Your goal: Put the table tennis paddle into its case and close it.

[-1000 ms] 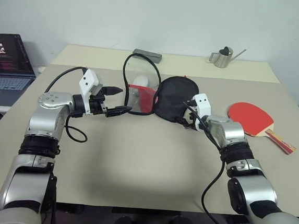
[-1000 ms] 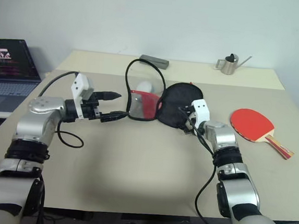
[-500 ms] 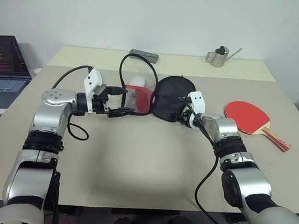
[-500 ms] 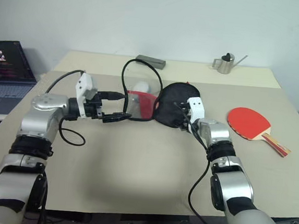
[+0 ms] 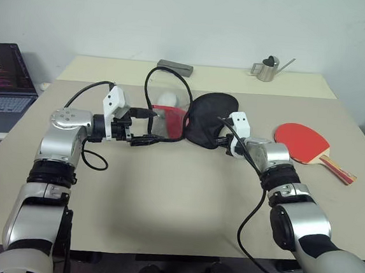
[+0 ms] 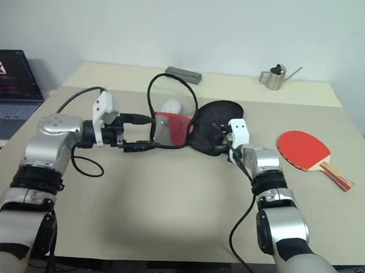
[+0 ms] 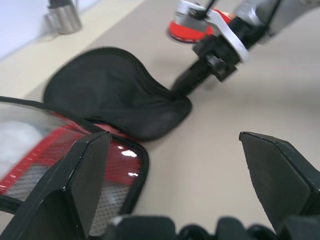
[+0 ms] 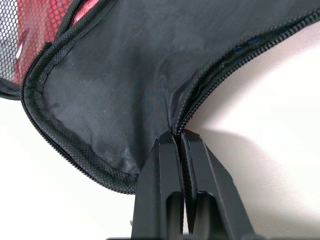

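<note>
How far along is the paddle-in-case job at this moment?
Early. Done: the case lies unzipped and spread open on the table. In hand: the right gripper is pinched shut on the edge of the case's black half, while the left gripper is open by the clear and red half. Left: the table tennis paddle lies untouched beside the case; inserting it and zipping up remain.

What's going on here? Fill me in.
A two-armed robot is working on an open paddle case lying mid-table. The right gripper has shut on the edge of the case's black flap, at the zipper rim. The left gripper hangs open beside the red clear-sided half. The paddle lies on the table to the right, not yet in the case.
</note>
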